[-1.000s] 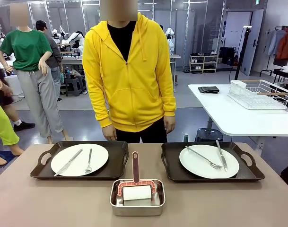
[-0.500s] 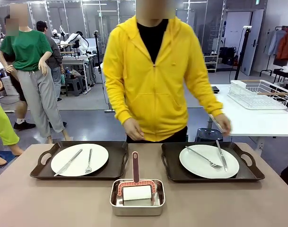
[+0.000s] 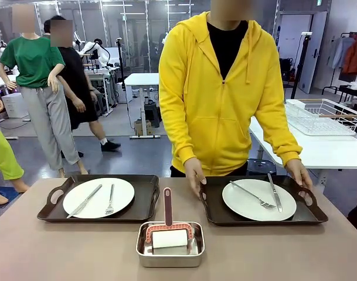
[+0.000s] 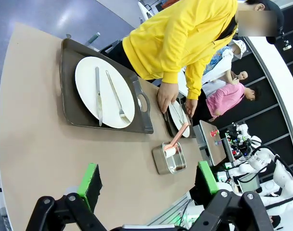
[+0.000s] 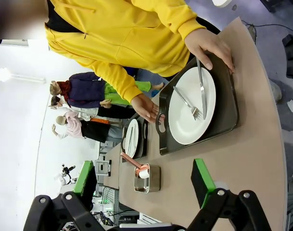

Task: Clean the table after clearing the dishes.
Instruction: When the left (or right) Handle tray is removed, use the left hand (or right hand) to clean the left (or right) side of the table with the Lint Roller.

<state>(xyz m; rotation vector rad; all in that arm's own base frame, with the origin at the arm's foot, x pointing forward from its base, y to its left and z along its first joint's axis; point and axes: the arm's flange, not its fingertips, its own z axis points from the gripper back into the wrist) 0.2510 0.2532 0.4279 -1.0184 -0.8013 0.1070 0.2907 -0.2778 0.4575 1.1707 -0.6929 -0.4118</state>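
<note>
Table (image 3: 55, 252) — smooth matte taupe top, rigid, likely easy to wipe. Dishes: two round white plates, each bearing a loose steel knife and fork, on dark brown handled trays along the far side: left tray (image 3: 144, 206), right tray (image 3: 213, 215). Plates probably hard, glossy and breakable, and the cutlery apt to slide; carry level by the end handles. Person's hand (image 3: 194, 175) at the right tray's left handle, other hand (image 3: 299, 174) at its right handle. Steel pan (image 3: 169, 259), near centre, holds a white roller with a pink handle. Left gripper (image 4: 148, 180) and right gripper (image 5: 144, 178) — jaws wide apart, holding nothing.
</note>
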